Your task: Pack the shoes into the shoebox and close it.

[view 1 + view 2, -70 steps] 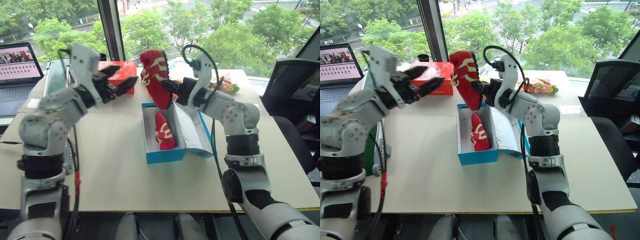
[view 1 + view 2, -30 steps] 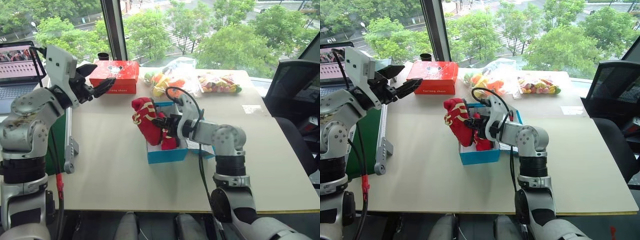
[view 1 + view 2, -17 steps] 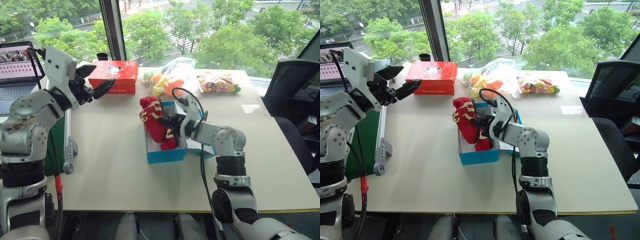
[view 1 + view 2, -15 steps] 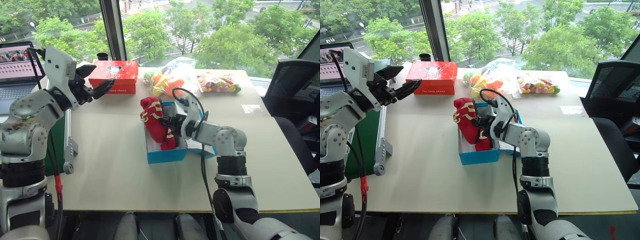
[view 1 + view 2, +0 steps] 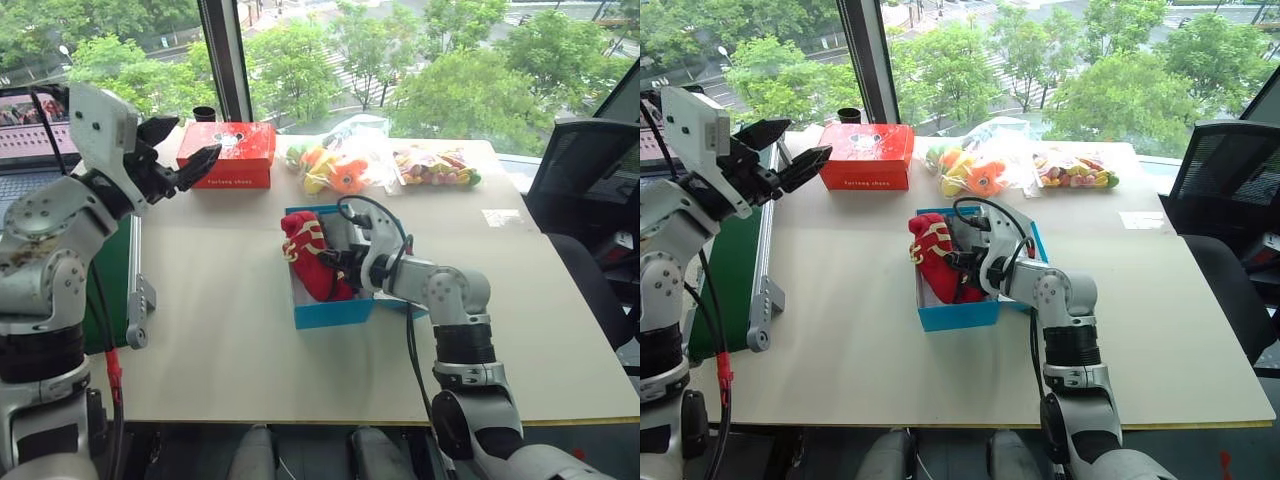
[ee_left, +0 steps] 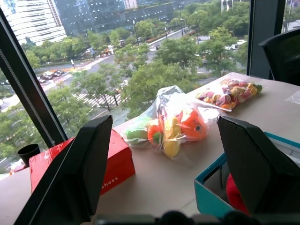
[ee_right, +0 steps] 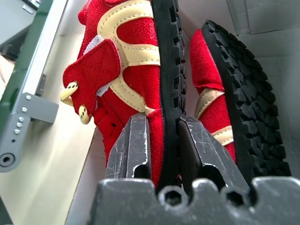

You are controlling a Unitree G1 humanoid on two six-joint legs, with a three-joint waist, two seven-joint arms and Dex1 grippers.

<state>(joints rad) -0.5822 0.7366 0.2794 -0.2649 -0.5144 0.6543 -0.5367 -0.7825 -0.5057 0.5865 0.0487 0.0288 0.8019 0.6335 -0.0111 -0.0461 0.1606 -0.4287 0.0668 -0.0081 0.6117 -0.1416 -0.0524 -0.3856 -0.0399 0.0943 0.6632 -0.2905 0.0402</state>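
The turquoise shoebox (image 5: 332,311) stands open in the middle of the table, its lid folded out to the right under my right arm. My right gripper (image 5: 340,262) is shut on the sole edge of one red shoe (image 5: 306,256), which leans on its side into the box's left half. In the right wrist view the fingers (image 7: 135,151) pinch that shoe (image 7: 123,75) beside the other shoe (image 7: 210,106), which lies in the box sole outward. My left gripper (image 5: 185,148) hangs open and empty, raised over the table's far left.
A red box (image 5: 228,152) and a black cup (image 5: 204,113) sit at the back left. Two clear bags of colourful items (image 5: 345,165) (image 5: 436,165) lie behind the shoebox. A grey rail (image 5: 136,290) and laptop (image 5: 30,125) are left, a black chair (image 5: 585,180) right.
My right gripper has rolled and sunk, bringing the held shoe from above the box's left wall down into the box. The left arm has moved to the left.
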